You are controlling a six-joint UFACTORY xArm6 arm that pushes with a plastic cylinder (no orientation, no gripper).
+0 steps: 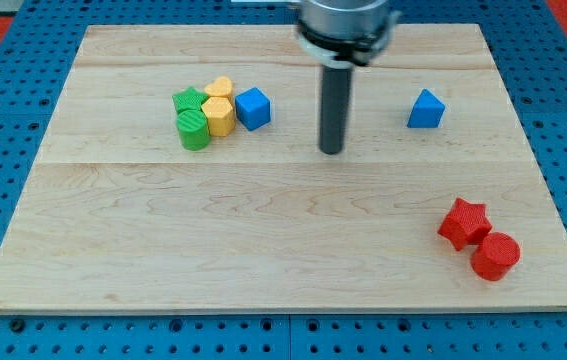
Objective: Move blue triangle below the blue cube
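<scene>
My tip (331,151) rests on the desk (263,240), touching no block; the arm ends in a bare rod, so it has no hand to stand apart or together.

Taking the blue cube (252,108) as the landmark: my tip stands to the cube's right and a little lower in the view, clear of it. The blue triangle (425,109) lies well to the cube's right, at about the same height in the view (not below it), and my tip sits between the two.

Just left of the cube, touching or nearly so, is a yellow block (220,116), with a second yellow block (219,88) above that. Further left are a green star (189,100) and a green cylinder (194,130).

Far to the cube's lower right sit a red star (463,222) and a red cylinder (495,255), side by side.
</scene>
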